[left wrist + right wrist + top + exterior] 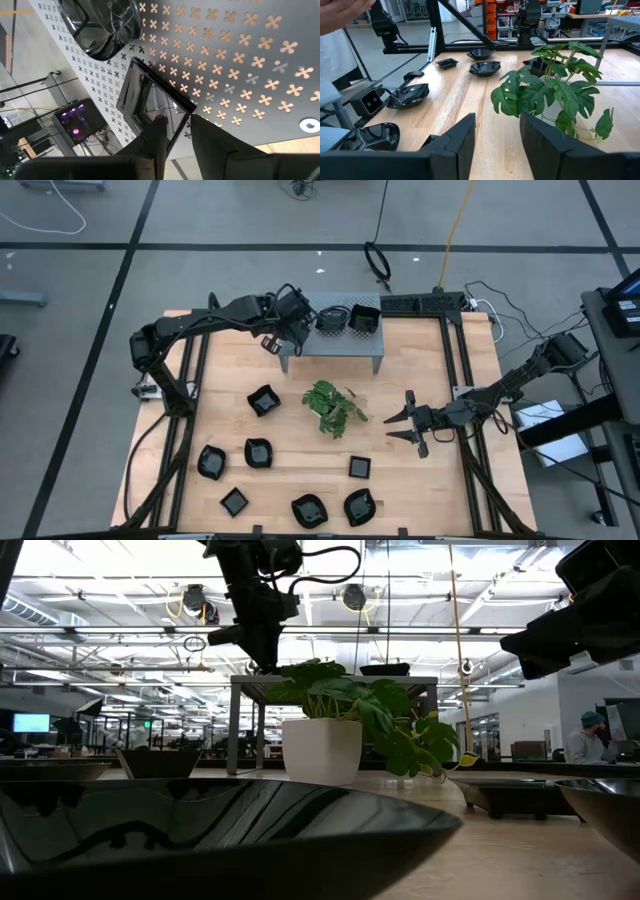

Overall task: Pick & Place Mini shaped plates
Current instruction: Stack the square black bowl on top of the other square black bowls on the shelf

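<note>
Glossy black, the mini shaped plates (pixel 258 452) lie in two groups. Seven of them rest flat on the wooden tabletop (pixel 420 490), spread across its near half in front of the potted green plant (pixel 333 406). A few more sit on the grey perforated stand (pixel 340 345) at the far edge – among them a roundish dish (pixel 331 319) and a square dish (pixel 364 319) side by side.

We see the left pincer (pixel 298 323) reaching over the left end of that stand. In the left wrist view its two fingers (pixel 153 139) are nearly closed, pinching the rim of a square plate (pixel 150 102) that stands on edge, tilted against the perforated surface, one corner pointing away from the fingers and its hollow face turned to one side. A wavy-rimmed plate (pixel 102 25) lies on the stand just beyond it.

The right pincer (pixel 409 423) hangs above the tabletop to the right of the plant, pointing towards it – its fingers are partly open and hold nothing. From the right wrist view we look past them at the plant's leaves and at several plates lying further along the tabletop.
</note>
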Controlling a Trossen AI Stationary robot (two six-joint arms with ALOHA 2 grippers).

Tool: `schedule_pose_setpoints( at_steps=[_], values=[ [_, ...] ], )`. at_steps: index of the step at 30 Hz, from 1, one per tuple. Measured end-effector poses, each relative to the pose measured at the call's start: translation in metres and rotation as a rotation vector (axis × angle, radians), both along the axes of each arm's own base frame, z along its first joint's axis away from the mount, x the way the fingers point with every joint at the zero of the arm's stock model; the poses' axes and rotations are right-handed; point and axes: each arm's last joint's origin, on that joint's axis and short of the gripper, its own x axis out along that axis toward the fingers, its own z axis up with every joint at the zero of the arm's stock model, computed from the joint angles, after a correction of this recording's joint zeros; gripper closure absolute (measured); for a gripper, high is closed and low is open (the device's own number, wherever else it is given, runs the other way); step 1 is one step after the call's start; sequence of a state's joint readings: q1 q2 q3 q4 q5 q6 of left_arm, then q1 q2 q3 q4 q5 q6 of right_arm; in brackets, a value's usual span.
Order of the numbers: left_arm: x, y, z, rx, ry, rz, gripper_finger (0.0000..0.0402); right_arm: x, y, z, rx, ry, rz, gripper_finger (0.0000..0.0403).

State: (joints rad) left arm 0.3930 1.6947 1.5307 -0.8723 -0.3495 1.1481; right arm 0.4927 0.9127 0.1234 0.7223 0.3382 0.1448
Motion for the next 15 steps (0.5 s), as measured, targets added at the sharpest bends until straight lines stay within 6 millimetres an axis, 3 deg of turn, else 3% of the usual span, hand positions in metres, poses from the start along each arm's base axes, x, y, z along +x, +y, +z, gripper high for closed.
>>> schedule_pose_setpoints(
  at_steps=[15],
  values=[
    [0.0027,-0.0071,0.001,0.065,0.007,0.055,0.0309,0.0,0.0,0.0,0.0,0.0,0.0,0.0261]
  ],
)
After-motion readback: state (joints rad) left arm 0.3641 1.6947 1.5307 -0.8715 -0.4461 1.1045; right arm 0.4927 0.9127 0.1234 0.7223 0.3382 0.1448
